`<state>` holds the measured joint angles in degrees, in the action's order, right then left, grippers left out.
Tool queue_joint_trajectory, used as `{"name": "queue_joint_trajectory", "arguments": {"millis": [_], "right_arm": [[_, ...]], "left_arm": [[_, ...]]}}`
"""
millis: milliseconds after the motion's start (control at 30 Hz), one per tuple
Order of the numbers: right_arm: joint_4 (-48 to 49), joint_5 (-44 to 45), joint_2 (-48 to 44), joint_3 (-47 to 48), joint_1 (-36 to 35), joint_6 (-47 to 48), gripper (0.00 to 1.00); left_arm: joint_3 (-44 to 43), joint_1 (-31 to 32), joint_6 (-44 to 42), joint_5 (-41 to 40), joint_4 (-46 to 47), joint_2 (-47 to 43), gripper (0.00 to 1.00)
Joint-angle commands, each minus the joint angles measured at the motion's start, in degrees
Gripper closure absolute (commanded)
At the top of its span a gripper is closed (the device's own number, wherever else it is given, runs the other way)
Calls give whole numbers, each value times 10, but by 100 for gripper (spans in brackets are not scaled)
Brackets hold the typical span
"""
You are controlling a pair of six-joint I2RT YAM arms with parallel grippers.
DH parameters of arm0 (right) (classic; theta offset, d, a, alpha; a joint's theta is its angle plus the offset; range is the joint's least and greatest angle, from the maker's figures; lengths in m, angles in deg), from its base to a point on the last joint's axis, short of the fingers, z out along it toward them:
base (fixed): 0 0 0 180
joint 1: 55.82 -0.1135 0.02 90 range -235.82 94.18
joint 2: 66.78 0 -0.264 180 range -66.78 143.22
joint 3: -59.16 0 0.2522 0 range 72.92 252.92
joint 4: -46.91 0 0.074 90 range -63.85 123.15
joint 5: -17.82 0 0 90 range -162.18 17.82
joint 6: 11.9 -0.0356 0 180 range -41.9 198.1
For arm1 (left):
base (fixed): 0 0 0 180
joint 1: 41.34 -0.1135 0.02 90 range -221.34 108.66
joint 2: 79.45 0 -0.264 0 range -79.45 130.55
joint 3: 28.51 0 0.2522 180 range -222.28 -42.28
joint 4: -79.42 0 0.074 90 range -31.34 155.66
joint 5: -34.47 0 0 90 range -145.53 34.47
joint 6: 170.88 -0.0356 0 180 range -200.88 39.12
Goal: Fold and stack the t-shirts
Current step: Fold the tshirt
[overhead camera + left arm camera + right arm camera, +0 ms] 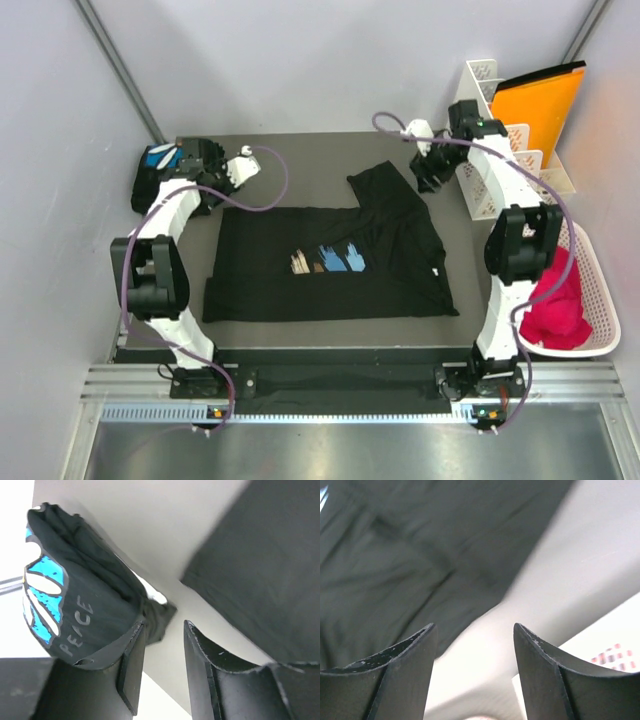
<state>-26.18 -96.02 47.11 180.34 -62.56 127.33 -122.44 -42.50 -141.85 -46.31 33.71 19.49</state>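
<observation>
Grey table [310,155] — spread black t-shirt [260,270], folded t-shirt [155,160] at far-left corner

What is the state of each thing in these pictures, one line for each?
Middle t-shirt: lying flat, partly folded, print up.
Corner t-shirt: folded, at far left corner.
Left gripper: open, empty.
Right gripper: open, empty.
Basket: holds pink cloth.

Your left arm [160,262] and right arm [517,250]: white link shells, black joint housings, black bases. You have a purple cable [286,182] trailing along each. Your left gripper [165,630] and right gripper [474,630]: matte black curved fingers, pale scuff specks along their edges.
</observation>
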Motion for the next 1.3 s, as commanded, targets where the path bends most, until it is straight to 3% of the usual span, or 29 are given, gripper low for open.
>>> {"name": "queue_joint_trajectory", "arguments": {"millis": [0, 100, 267, 433, 567, 833, 1267], "right_arm": [[15, -49, 79, 135, 10, -64, 37], [28, -56, 121, 169, 9, -68, 37], [97, -52, 154, 144, 9, -105, 39], [207, -2, 193, 154, 10, -228, 40], [262, 8, 222, 174, 10, -292, 40], [386, -4, 238, 182, 10, -377, 37], [444, -43, 281, 198, -2, -489, 37]], "left_arm": [[-38, -2, 74, -8, 50, 37, 58], [-48, -1, 59, -11, 67, 59, 58], [-40, 5, 30, -32, 99, 84, 61], [-31, 34, 9, -105, 119, 108, 62], [-30, 42, 15, -118, 136, 116, 61], [-62, 48, 40, -132, 70, 161, 63], [-102, 47, -103, -133, -7, 196, 63]]}}
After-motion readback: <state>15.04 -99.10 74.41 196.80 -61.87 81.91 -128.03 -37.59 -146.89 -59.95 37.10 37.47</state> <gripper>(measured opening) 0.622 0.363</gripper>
